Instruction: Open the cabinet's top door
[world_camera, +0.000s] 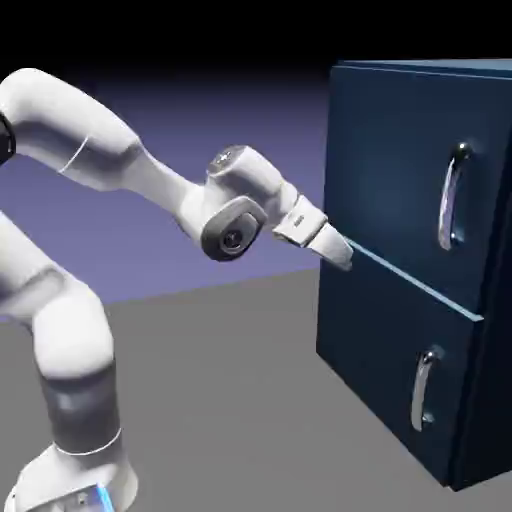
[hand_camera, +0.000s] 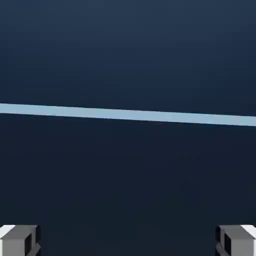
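Two pincer (world_camera: 345, 262) fingertips spread wide apart — near the light-blue strip (world_camera: 415, 283) between dark-blue doors (world_camera: 400, 170).

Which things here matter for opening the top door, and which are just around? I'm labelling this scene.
For the job:
- top door
- its curved silver handle
- gripper, open and empty

Not needed:
- lower door
- its silver handle

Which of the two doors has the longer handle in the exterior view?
The top door, above the light blue strip; the lower door's handle looks shorter.
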